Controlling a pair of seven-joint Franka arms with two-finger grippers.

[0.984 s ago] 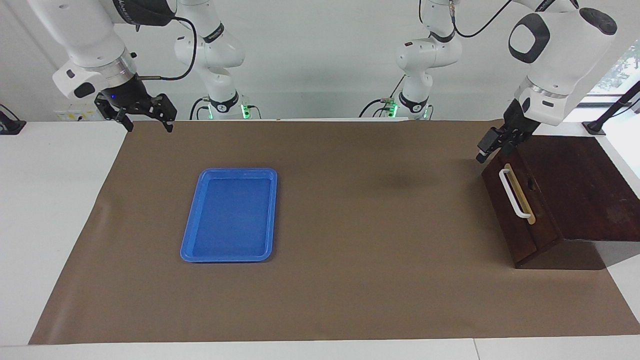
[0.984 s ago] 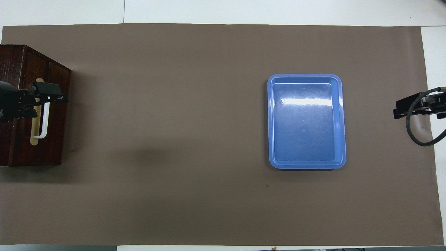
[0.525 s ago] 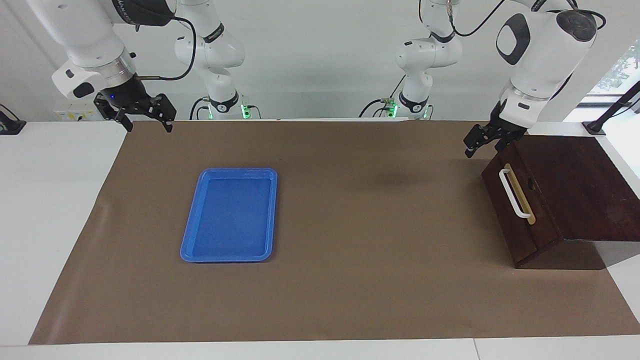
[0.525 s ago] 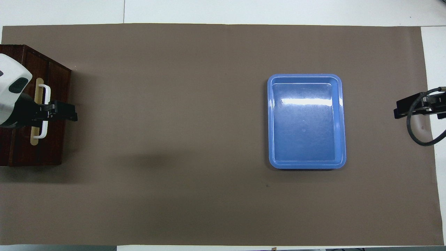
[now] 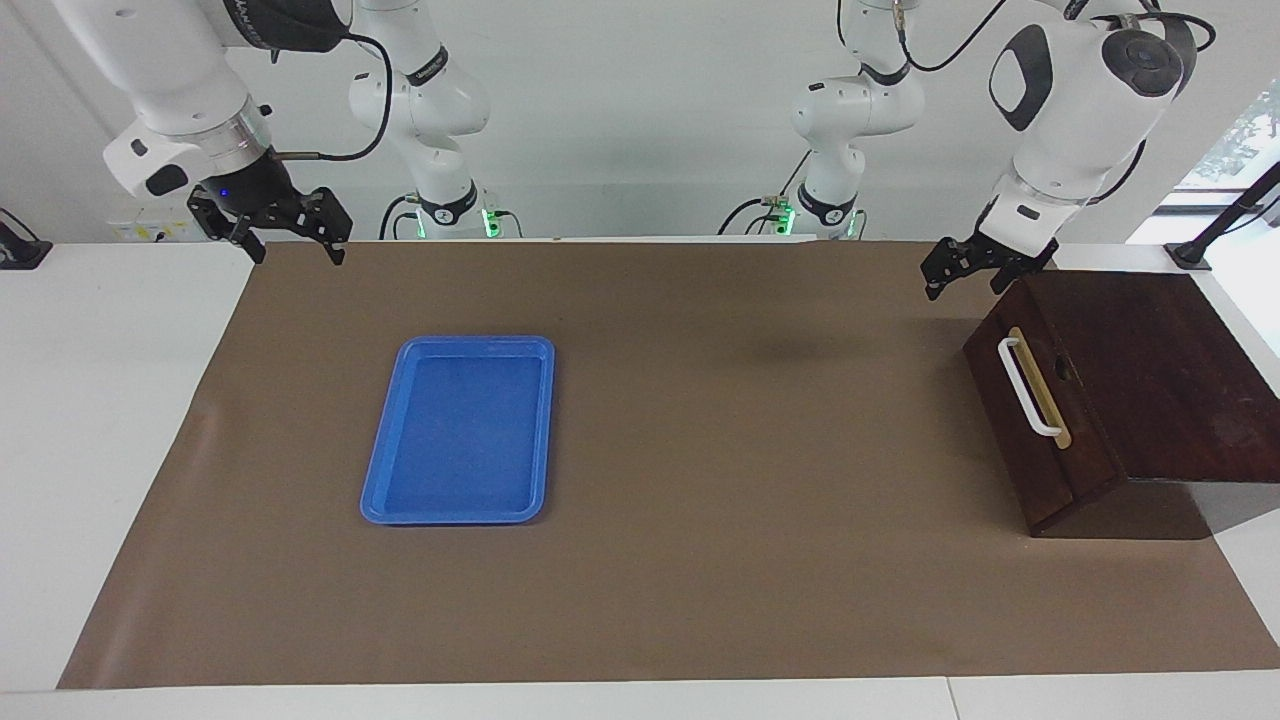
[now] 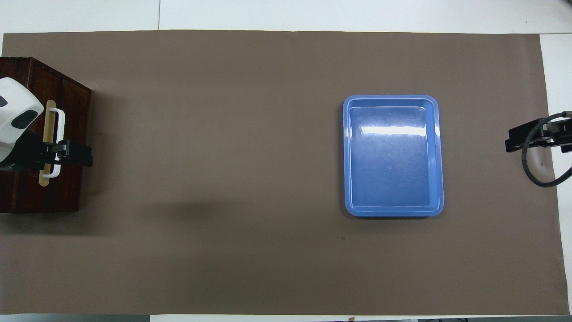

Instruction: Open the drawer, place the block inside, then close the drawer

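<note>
A wide table (image 5: 120, 420) covered by a brown mat (image 5: 700, 500), seen from across and from above. At the left arm's end stands a dark wooden box (image 5: 1140, 370); its drawer (image 5: 1030, 410) is shut, its front flush with the box, with a white bar handle (image 5: 1028, 388) on a tan strip.

Over the last second the left gripper (image 5: 965, 272) has moved a little way along the drawer front, keeping its height. It now hangs in the air above the mat beside the box, its jaws released and holding nothing. From above, the left gripper (image 6: 73, 152) seems to overlap the handle, but the facing view shows it raised clear of it.

The yellow block is not visible anywhere on the table. With the drawer shut, this likely means the block is already inside and the task is at or near its end, though the pictures cannot confirm that.

The right gripper (image 5: 288, 228) waits above the mat's short edge at the right arm's end, jaws released and empty, unchanged over the last second.

A flat blue tray (image 5: 380, 470) lies empty on the mat toward the right arm's end, well apart from the box. Between tray and box the mat offers broad room for moving. The box sits partly off the mat's end edge.
</note>
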